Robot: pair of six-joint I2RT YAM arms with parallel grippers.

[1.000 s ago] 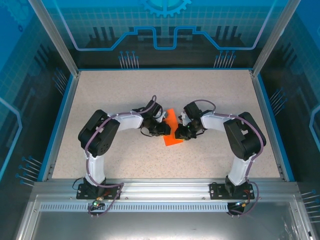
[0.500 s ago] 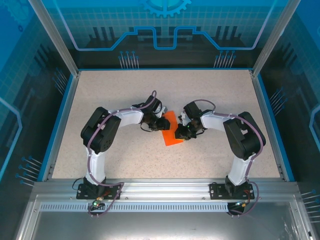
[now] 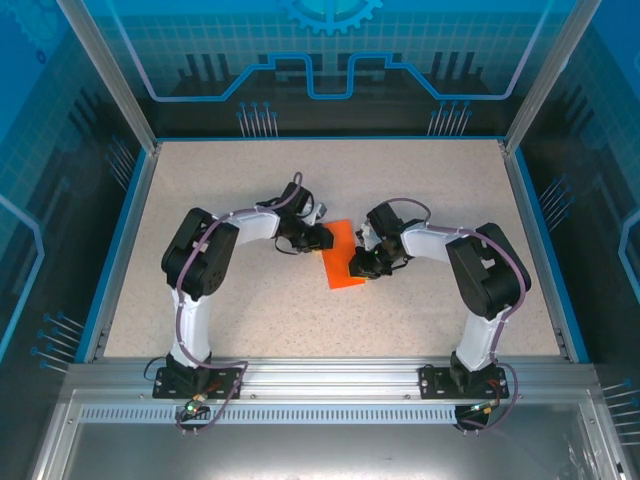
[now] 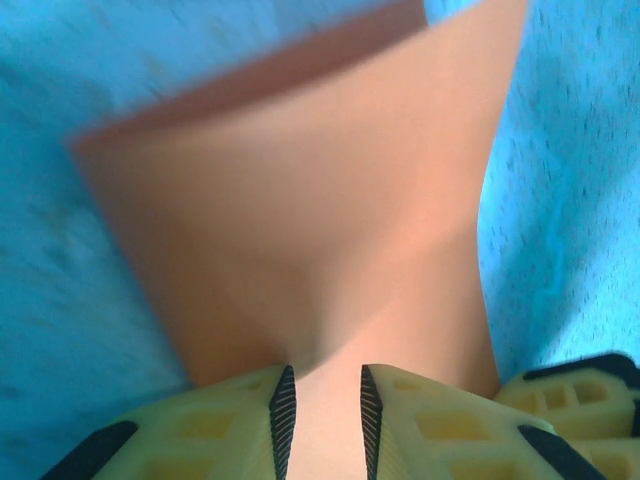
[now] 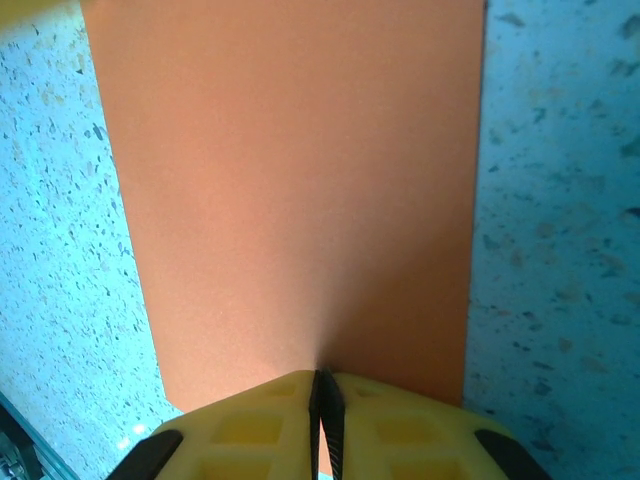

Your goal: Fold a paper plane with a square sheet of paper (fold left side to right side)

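The square sheet of paper (image 3: 338,268), bright orange, lies in the middle of the table between my two grippers. My left gripper (image 3: 322,240) is at the sheet's far left edge. In the left wrist view its jaws (image 4: 325,375) stand a narrow gap apart, and the orange paper (image 4: 300,200) shows through the gap, one edge lifted and blurred. My right gripper (image 3: 360,268) is at the sheet's right edge. In the right wrist view it (image 5: 325,378) is shut, pinching the edge of the paper (image 5: 300,180), which stretches flat ahead.
The speckled beige table (image 3: 250,180) has a raised blue rim (image 3: 120,240) on its sides. Metal frame posts (image 3: 105,75) and transparent walls stand around it. Both arm bases are bolted at the near edge.
My left gripper has moved toward the far left of the sheet, and its jaws have widened slightly. The raised part of the paper has come down flatter. The right arm has not moved.
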